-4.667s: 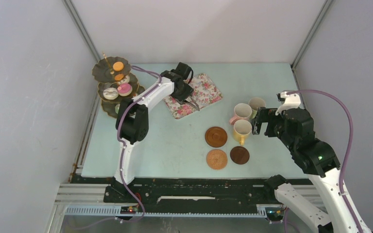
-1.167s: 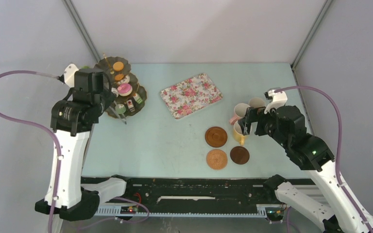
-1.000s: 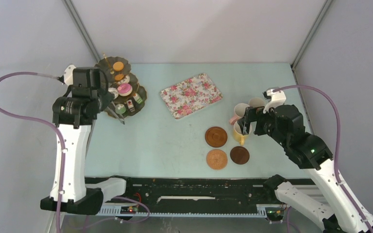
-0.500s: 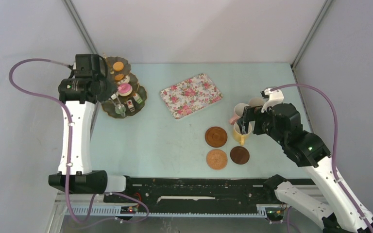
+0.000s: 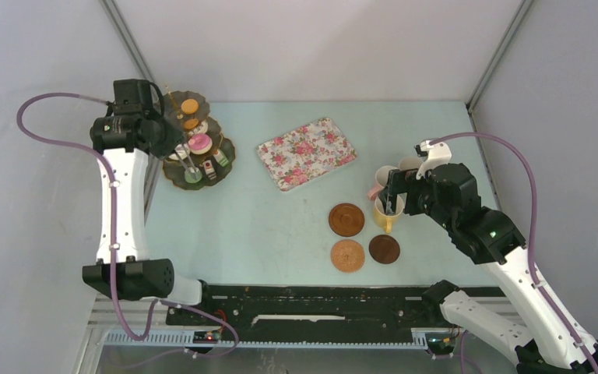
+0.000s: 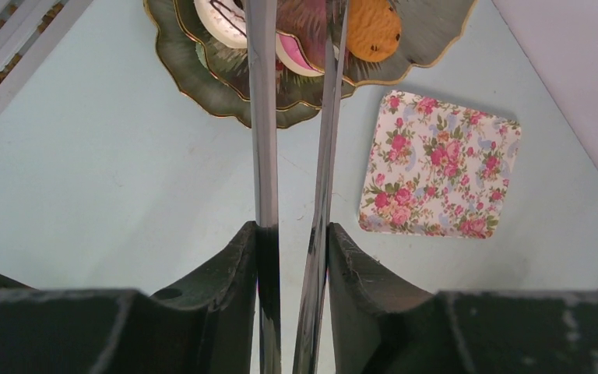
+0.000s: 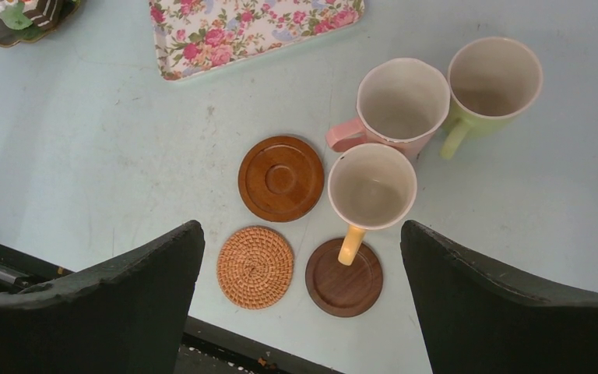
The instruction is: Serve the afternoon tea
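L wrist cam: L hand (image 6: 292,257) is pinched narrow on the tongs (image 6: 262,140). Both blades run up betw the fingers and out over the stand (image 6: 195,93). The blade tips leave frame at the top, so from here I can't tell if they hold anything. Top cam fills that in: the tongs end over the stand's lower tiers near a green cake (image 5: 193,176). L arm is reared high, reaching in from the left side, wrist bent down. The stand sits far left on the bench (image 5: 265,234), with the tray (image 5: 307,153) to its right, apart.

R wrist cam: R hand (image 7: 302,230) gapes wide, holding nothing, tilted well off straight down. Below it the yellow mug (image 7: 371,187) stands upright, handle hanging over the dark coaster (image 7: 343,278). The pink mug (image 7: 401,97) is pressed close behind it, the green mug (image 7: 494,78) beside the pink. The wood coaster (image 7: 280,178) is just left of the yellow mug, the woven coaster (image 7: 255,266) beside the dark one. All mugs stand on the bench, off the coasters. In top cam R hand covers part of the yellow mug, and R arm stretches fwd from the near right corner.
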